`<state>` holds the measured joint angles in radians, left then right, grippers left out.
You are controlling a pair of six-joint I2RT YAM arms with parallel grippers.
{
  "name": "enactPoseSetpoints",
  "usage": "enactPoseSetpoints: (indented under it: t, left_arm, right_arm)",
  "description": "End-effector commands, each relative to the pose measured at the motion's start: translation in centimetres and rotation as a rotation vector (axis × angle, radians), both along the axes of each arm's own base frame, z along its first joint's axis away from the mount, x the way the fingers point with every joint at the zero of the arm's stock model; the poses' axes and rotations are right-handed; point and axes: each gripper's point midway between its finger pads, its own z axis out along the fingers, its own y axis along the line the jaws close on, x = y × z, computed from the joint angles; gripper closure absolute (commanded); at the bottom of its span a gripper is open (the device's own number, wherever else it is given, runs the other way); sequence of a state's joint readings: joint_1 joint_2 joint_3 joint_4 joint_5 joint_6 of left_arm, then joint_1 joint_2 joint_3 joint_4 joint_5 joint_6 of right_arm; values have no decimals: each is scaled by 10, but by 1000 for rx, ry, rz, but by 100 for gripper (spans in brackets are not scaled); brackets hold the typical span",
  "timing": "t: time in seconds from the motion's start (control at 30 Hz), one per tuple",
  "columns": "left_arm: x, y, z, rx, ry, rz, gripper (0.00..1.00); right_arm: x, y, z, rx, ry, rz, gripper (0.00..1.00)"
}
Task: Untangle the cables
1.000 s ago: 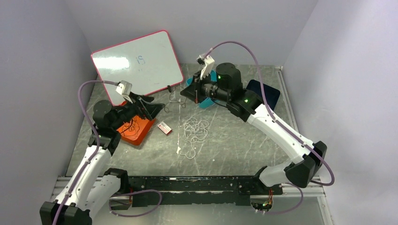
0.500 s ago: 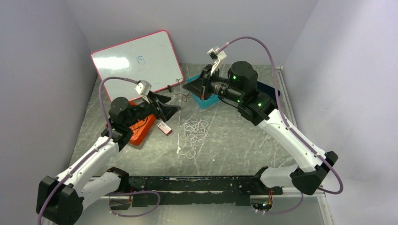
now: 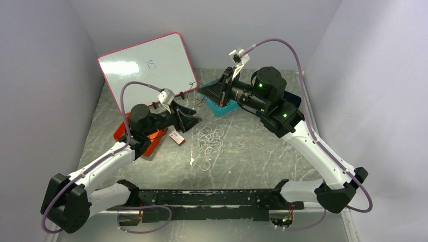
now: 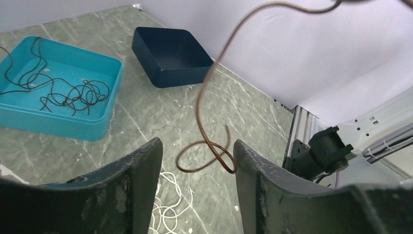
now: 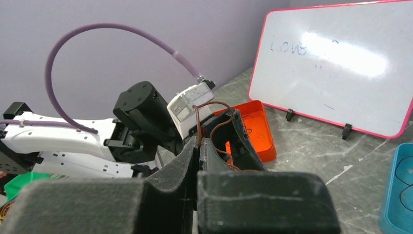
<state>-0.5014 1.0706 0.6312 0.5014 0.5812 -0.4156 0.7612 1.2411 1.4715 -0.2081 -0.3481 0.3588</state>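
Note:
A reddish-brown cable (image 4: 207, 92) hangs from above, and its lower loop dangles between my left gripper's fingers (image 4: 141, 170), brushing the right one. The left gripper (image 4: 197, 146) is open around that loop, above the table. My right gripper (image 5: 199, 141) is shut on the same reddish-brown cable (image 5: 197, 119), held up over the table near the teal tray (image 3: 222, 108). A white cable (image 3: 211, 138) lies in a loose tangle on the table below. A black cable (image 4: 68, 92) sits coiled in the teal tray (image 4: 58, 124).
An orange tray (image 3: 151, 142) lies under the left arm, with a small white and red box (image 3: 176, 137) beside it. A whiteboard (image 3: 146, 68) leans at the back left. A navy tray (image 4: 170, 48) stands near the far right wall.
The left arm swung right from over the orange tray to the hanging cable, and its jaws narrowed. The right gripper rose and drew back, still pinching the cable.

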Motion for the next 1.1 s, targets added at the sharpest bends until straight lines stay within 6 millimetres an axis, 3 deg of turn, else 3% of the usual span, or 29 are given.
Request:
enactPoseSetpoints:
  t: [0.0, 0.13, 0.2, 0.3, 0.47, 0.57, 0.77, 1.07]
  left_arm:
    - [-8, -10, 0, -8, -27, -47, 47]
    - [-4, -9, -7, 21, 2, -22, 80]
    - [1, -2, -11, 40, 18, 33, 92]
    - [12, 16, -15, 59, 54, 172, 93]
    - [31, 66, -20, 80, 144, 498, 93]
    - [35, 100, -26, 121, 208, 680, 93]
    - [34, 146, -16, 165, 234, 911, 93]
    - [29, 175, -25, 241, 291, 1052, 93]
  right_arm:
    - [-7, 0, 12, 38, -26, 22, 100]
    - [-4, -4, 15, 36, -40, -8, 100]
    - [0, -12, 15, 19, -47, -55, 100]
    - [10, -27, 10, -26, -62, -155, 100]
    - [32, -60, -9, -143, -63, -354, 100]
    - [41, -74, -22, -213, -61, -432, 100]
    - [57, -98, -55, -366, -36, -565, 100]
    - [89, -162, -82, -565, -16, -966, 100]
